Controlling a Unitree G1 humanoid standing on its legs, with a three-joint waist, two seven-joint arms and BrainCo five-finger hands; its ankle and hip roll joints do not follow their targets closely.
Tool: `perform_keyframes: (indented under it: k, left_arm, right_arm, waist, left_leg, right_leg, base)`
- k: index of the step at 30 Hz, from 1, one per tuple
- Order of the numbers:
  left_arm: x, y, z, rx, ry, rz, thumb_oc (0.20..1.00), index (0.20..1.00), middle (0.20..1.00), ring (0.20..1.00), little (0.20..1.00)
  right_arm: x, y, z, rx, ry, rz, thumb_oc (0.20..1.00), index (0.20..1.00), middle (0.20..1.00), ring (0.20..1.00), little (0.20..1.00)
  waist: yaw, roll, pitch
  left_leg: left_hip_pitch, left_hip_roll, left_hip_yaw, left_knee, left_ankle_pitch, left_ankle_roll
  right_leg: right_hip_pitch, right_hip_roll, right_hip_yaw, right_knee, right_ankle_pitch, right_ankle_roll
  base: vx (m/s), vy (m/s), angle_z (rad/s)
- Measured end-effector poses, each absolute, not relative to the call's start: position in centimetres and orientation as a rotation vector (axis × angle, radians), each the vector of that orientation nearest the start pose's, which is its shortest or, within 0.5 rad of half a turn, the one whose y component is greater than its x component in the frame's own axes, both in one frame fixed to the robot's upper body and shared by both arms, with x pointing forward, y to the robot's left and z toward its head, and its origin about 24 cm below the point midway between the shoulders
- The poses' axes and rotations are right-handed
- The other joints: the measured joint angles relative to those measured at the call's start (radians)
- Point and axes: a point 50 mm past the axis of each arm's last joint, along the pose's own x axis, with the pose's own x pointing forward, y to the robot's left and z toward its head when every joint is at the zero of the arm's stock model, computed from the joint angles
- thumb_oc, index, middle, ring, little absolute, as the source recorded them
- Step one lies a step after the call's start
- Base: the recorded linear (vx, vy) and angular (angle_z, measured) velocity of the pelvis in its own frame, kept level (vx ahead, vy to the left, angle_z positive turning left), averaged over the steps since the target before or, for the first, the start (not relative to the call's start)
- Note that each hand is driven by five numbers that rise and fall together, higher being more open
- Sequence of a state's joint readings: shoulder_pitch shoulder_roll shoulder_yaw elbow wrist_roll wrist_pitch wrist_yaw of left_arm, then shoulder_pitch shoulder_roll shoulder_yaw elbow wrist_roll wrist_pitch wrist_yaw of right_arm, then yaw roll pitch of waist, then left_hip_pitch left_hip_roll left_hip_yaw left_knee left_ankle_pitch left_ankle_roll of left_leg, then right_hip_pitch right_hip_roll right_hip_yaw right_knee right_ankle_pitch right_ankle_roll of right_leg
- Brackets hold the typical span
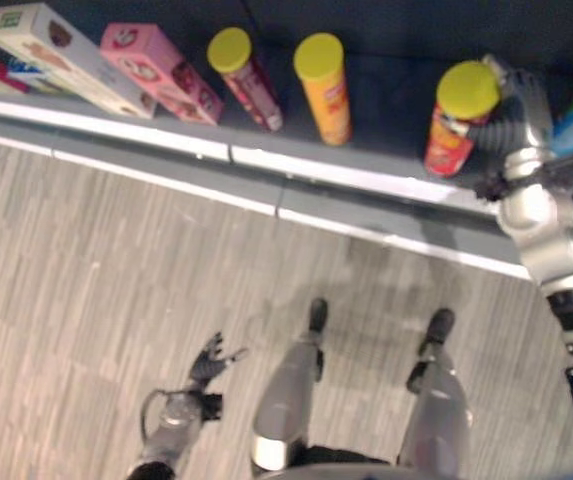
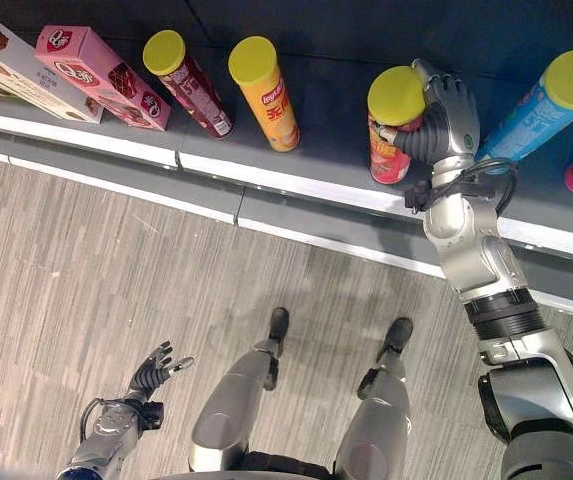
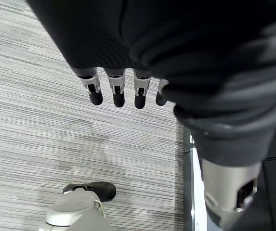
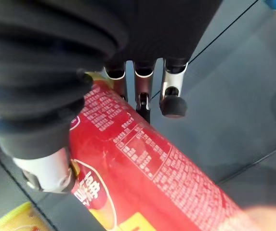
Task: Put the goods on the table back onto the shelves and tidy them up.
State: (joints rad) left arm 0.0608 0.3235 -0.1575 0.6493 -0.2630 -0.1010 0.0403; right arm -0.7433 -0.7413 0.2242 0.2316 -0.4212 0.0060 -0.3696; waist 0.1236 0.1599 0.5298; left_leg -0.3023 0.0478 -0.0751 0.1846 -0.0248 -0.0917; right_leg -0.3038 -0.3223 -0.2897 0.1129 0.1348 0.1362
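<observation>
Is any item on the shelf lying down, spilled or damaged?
Nothing stands out. The right hand grips the red can on the shelf; the other cans and the pink box look intact, nothing spilled.

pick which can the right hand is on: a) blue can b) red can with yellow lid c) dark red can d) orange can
b: the right hand is curled round the red can with the yellow lid on the shelf, and its wrist view shows the red side against the palm; the orange can and blue can stand apart from it.
</observation>
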Motion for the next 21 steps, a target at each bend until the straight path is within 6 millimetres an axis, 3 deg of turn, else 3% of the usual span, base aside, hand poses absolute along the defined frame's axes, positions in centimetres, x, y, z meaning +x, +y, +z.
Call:
perform_keyframes:
  k: [5,8,21]
  left_arm:
    - [18.3,23.1,-9.0,0.127,0.613,0.090,1.000,1.000,1.000,1.000,1.000]
    - [18.5,23.5,-8.7,0.144,0.600,0.096,1.000,1.000,1.000,1.000,1.000]
    - [19.4,23.4,-8.1,0.148,0.570,0.103,1.000,1.000,1.000,1.000,1.000]
  right_arm:
    - [34.4,-22.1,25.4,-1.105,-0.670,-0.389,0.200,0.200,0.200,0.200,0.200]
    - [34.9,-23.1,26.5,-1.090,-0.676,-0.481,0.200,0.200,0.200,0.200,0.200]
    - [34.8,-23.6,26.5,-1.078,-0.677,-0.540,0.200,0.200,0.200,0.200,0.200]
  waist:
    - [0.003,0.000,0.000]
    - [0.003,0.002,-0.001]
    - [0.000,0.002,-0.001]
  left_leg:
    - [-0.005,-0.003,-0.001,0.001,0.000,0.001]
    - [-0.030,-0.006,-0.001,0.008,0.003,0.004]
    - [-0.037,-0.017,-0.006,0.010,0.005,0.007]
  right_leg:
    - [-0.002,-0.002,-0.003,0.000,0.000,0.000]
    - [-0.027,-0.006,0.000,0.004,0.000,-0.001]
    - [-0.035,-0.017,0.000,0.013,-0.002,0.001]
  base:
    - [0.00,-0.002,0.02]
    - [0.00,0.000,0.00]
    - [0.00,0.000,0.00]
